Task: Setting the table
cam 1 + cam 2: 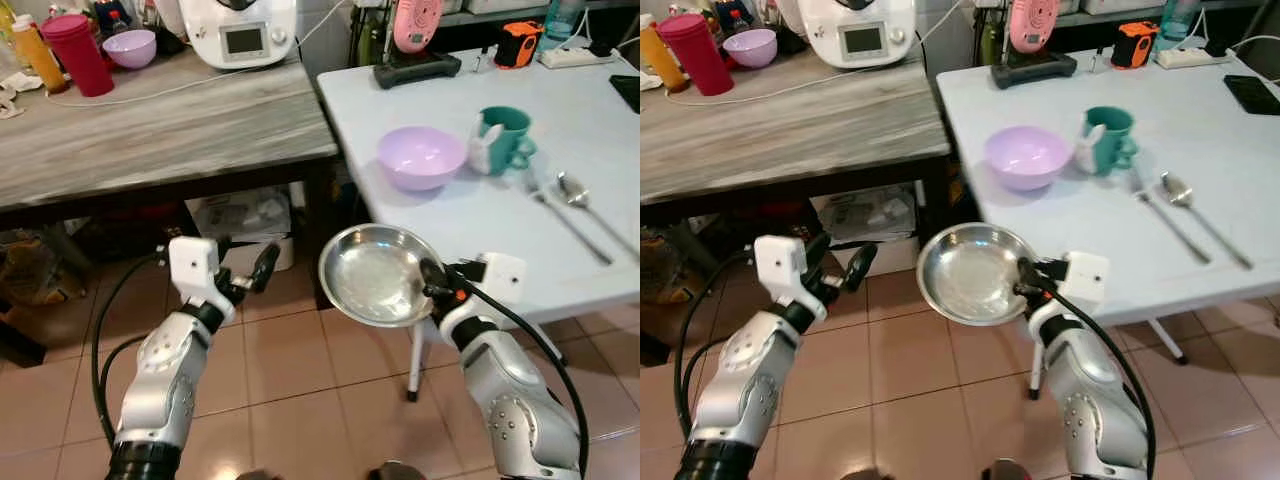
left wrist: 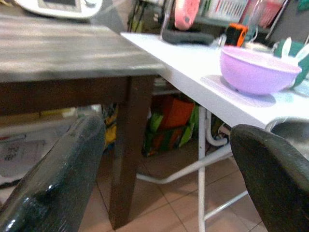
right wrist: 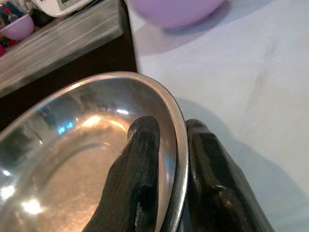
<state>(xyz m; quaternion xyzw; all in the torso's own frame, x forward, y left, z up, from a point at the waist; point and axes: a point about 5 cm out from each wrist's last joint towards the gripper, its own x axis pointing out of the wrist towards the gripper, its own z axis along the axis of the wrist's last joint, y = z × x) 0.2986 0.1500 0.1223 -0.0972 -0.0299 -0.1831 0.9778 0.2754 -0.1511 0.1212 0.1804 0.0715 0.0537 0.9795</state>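
Note:
My right gripper point(image 1: 432, 283) is shut on the rim of a shiny steel plate point(image 1: 375, 272), holding it level over the near left corner of the white table point(image 1: 470, 215). In the right wrist view one finger point(image 3: 137, 179) lies inside the steel plate point(image 3: 72, 159) and the other outside the rim. On the table stand a lilac bowl point(image 1: 421, 157), a green mug point(image 1: 506, 138), and a fork point(image 1: 565, 220) and spoon point(image 1: 590, 208) side by side. My left gripper point(image 1: 262, 268) is open and empty, at about table height in front of the wooden table.
A grey wooden table point(image 1: 150, 130) stands on the left with a red cup point(image 1: 78, 54), a second lilac bowl point(image 1: 130, 47) and a white kitchen machine point(image 1: 238, 30). A pink device on a black stand point(image 1: 416, 45), an orange gadget point(image 1: 518, 43) and a power strip point(image 1: 580, 56) line the white table's far edge. Boxes sit under the wooden table.

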